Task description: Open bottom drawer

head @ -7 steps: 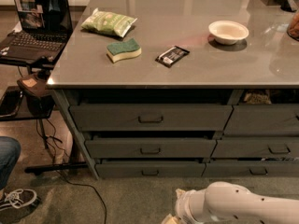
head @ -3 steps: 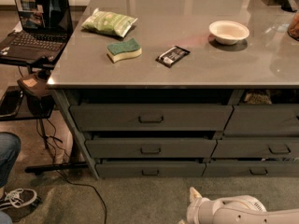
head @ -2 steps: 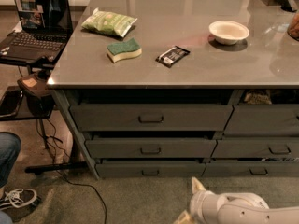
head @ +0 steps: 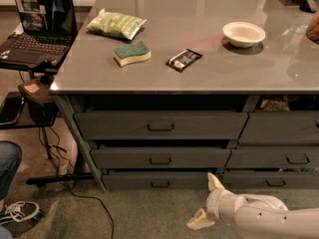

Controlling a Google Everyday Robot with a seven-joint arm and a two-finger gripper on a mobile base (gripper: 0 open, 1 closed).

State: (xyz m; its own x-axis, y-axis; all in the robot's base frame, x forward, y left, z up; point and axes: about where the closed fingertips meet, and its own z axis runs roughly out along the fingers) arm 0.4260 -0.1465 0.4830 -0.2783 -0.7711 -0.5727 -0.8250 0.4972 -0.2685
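The bottom drawer (head: 134, 180) is the slim dark grey-green front at the foot of the left stack, with a small loop handle (head: 160, 184) at its centre. It looks shut or nearly shut. My gripper (head: 207, 201) is low at the floor, in front of the drawer's right end and to the right of the handle. It is open and empty. One cream fingertip (head: 215, 181) reaches up to the drawer's right corner, and the other (head: 199, 221) lies lower over the carpet. My white arm (head: 269, 218) comes in from the bottom right.
Two taller drawers (head: 160, 125) sit above, and a second stack (head: 279, 158) is to the right. The tabletop (head: 209, 81) carries a chip bag (head: 116, 24), sponge (head: 131, 53), dark bar (head: 184, 59) and white bowl (head: 243, 34). A laptop (head: 37, 26), cables and a person's shoe (head: 17, 211) are at the left.
My arm pulled back to the right and turned, and the gripper is still low at the floor, its upper finger now reaching the bottom drawer's right end. The drawers have not moved.
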